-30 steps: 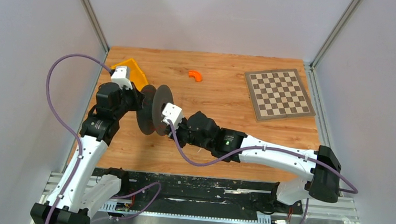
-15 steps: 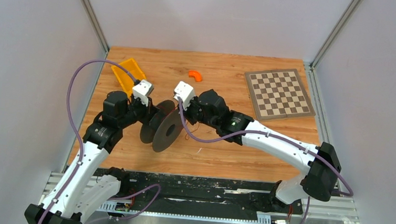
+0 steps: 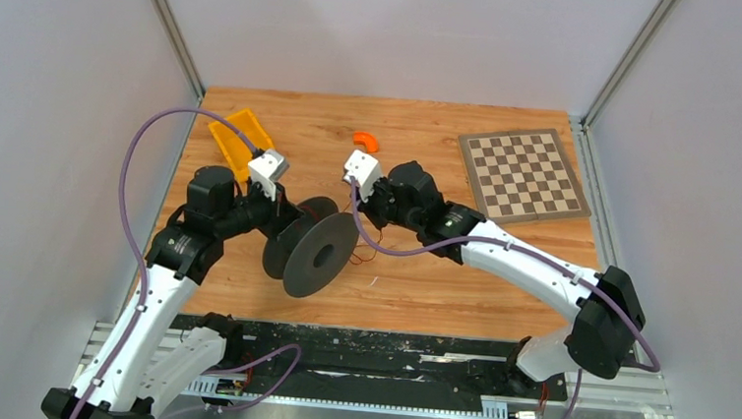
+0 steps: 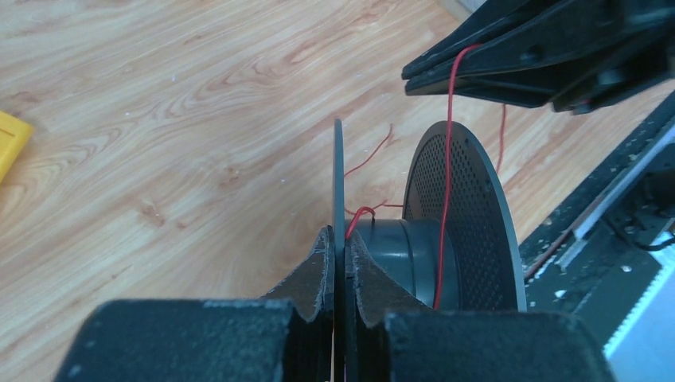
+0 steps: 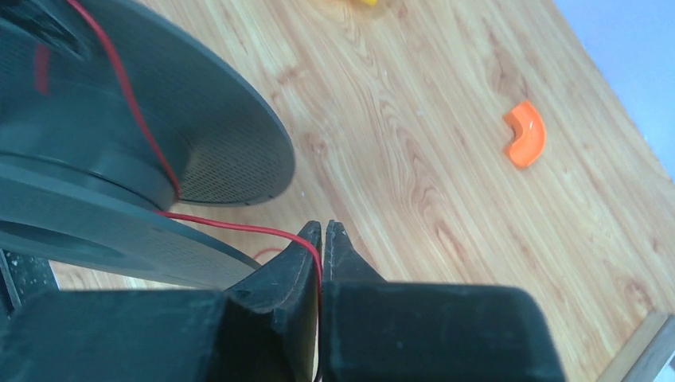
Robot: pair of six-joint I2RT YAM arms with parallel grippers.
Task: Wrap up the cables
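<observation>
Pulling the wire [image 5: 231,227] taut looks key. The left gripper [image 4: 338,259] clamps the spool [image 3: 304,264] by its flange; the right gripper [image 5: 322,243], just beside the spool, pinches the wire.

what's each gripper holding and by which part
The left gripper clamps the spool by the rim of one disc. The right gripper pinches the thin red wire where it runs off the spool.

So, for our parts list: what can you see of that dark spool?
The spool is dark grey, plastic-looking: two round flanges, finely perforated, joined by a smooth hub. It is held on edge over the wooden table, left of centre. The left gripper is shut on one flange's rim; a red wire runs from the hub to the shut right gripper.
</observation>
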